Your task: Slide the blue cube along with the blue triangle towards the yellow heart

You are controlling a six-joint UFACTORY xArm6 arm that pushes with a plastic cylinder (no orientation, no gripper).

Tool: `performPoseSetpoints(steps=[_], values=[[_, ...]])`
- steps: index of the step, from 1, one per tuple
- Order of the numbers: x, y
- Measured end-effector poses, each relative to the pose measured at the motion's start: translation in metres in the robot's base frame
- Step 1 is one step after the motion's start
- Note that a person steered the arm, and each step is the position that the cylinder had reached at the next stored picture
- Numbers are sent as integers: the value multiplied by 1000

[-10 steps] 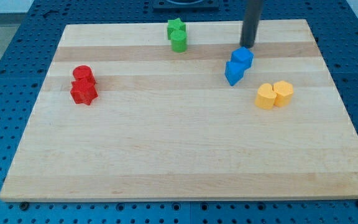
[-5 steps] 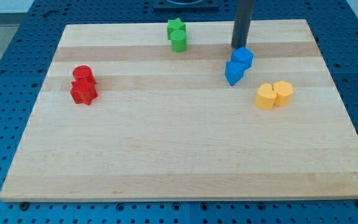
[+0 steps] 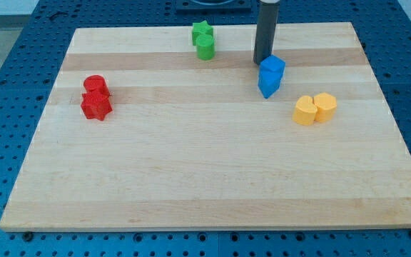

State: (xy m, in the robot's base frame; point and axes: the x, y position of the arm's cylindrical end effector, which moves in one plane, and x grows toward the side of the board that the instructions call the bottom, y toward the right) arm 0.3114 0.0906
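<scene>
The blue cube [image 3: 272, 68] sits at the board's upper right, touching the blue triangle [image 3: 267, 85] just below it. My tip [image 3: 262, 61] stands at the cube's upper left edge, touching or nearly touching it. The yellow heart [image 3: 305, 111] lies to the lower right of the blue pair, with a gap between them.
A yellow hexagonal block [image 3: 325, 106] touches the heart's right side. A green star [image 3: 202, 31] and green cylinder [image 3: 205, 48] sit at the top centre. A red cylinder [image 3: 95, 86] and red star [image 3: 95, 106] sit at the left. The wooden board [image 3: 205, 178] lies on a blue pegboard.
My tip has moved left from above the cube's right to its upper left corner. The blue cube has shifted slightly left and turned. The triangle has barely moved.
</scene>
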Motion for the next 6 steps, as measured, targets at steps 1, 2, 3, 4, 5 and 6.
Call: performPoseSetpoints(steps=[1, 2, 3, 4, 5, 6], values=[[-5, 2], [-47, 16], [-39, 79], [-31, 76], [-36, 47], [-14, 28]])
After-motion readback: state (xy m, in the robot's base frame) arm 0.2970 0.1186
